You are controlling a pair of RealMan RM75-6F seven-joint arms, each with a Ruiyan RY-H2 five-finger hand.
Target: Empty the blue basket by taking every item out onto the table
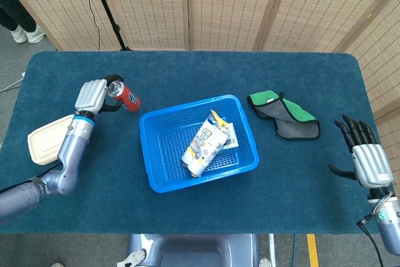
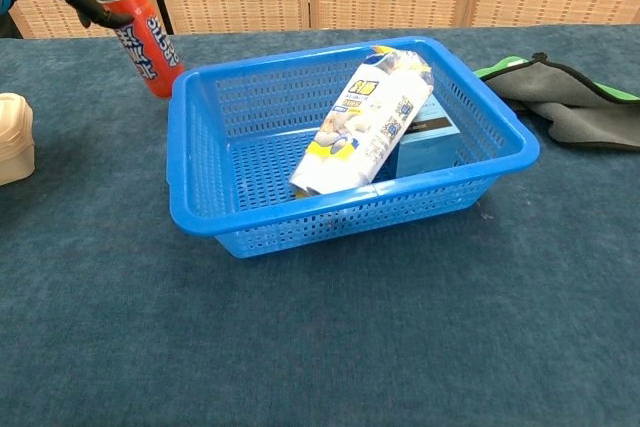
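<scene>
From the head view, the left hand [image 1: 91,97] grips a tilted red can [image 1: 127,97] in its fingers, just left of the blue basket [image 1: 156,173], while the right hand [image 1: 367,161] hangs far off, fingers spread and empty. In the chest view, the white packet [image 2: 365,129] lies in the basket right of the can, leaning on a box [image 2: 428,137].

You are working in what is looking like a lab or test room rather than a home. Woven folding screens [image 1: 225,7] are closing off the far side, a black stand with a dangling cable [image 1: 103,4] is standing at the far left, and dark blue carpet-like cloth is covering the table [image 1: 187,217].
</scene>
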